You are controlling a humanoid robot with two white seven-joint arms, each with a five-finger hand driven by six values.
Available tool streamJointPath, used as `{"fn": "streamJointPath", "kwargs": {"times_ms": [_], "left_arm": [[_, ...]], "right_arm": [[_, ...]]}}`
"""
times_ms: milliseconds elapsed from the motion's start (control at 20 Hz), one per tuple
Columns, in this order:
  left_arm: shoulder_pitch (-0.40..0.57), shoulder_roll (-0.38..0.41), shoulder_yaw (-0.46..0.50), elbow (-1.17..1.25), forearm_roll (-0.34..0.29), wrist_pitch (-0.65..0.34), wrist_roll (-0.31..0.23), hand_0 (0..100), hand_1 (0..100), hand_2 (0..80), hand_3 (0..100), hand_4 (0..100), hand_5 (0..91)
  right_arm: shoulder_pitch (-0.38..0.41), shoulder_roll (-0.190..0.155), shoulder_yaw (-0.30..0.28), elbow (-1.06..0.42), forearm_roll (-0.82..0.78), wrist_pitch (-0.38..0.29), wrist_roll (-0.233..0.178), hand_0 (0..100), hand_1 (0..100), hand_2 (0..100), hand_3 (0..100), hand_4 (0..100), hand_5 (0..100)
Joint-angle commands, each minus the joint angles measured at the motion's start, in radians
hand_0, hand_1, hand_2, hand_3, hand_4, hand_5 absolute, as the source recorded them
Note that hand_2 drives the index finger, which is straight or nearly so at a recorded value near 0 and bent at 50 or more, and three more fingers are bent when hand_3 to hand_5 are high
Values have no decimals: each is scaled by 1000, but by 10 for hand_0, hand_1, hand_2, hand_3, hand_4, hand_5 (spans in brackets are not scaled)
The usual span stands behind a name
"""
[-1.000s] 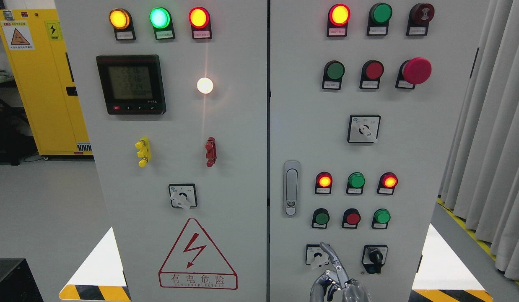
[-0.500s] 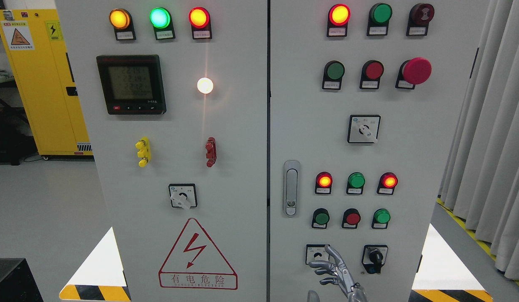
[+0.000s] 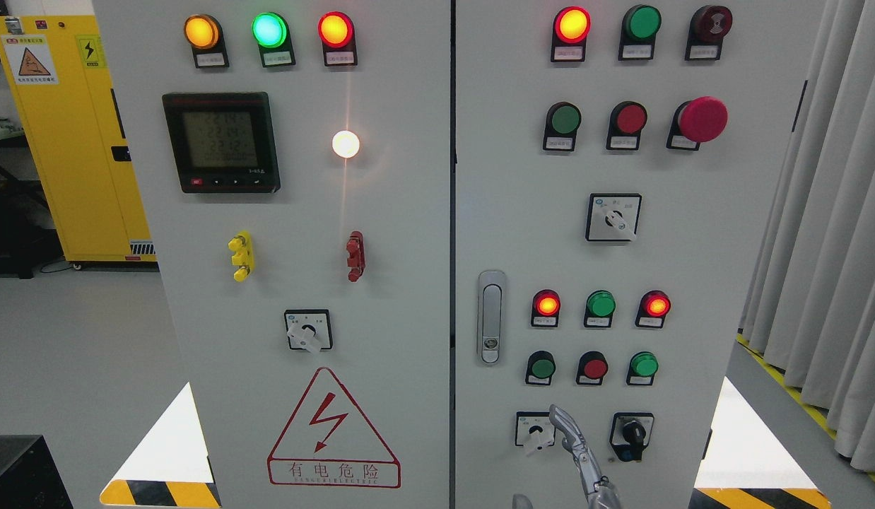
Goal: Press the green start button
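In the head view, a hand [image 3: 575, 445] rises from the bottom edge right of the middle, so it is the right one; one finger [image 3: 563, 418] is stretched upward, and whether the other fingers are curled cannot be told. The fingertip is just beside the white selector switch [image 3: 535, 430] and below the green start button [image 3: 541, 367], which is round, dark green, unlit, in a black collar, at the left end of the lower button row on the right cabinet door [image 3: 692, 283]. The small label under it is too blurred to read. On the left door, the red warning triangle [image 3: 331, 428] reads "有电危险".
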Motion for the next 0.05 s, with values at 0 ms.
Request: {"fn": "streamJointPath", "kwargs": {"times_ms": [0], "left_arm": [[0,-1,1,0,0,0,0,120,556,0,0,0,0]], "right_arm": [[-23,-1,4,-6,-3,0,2,562,797,0,0,0,0]]}}
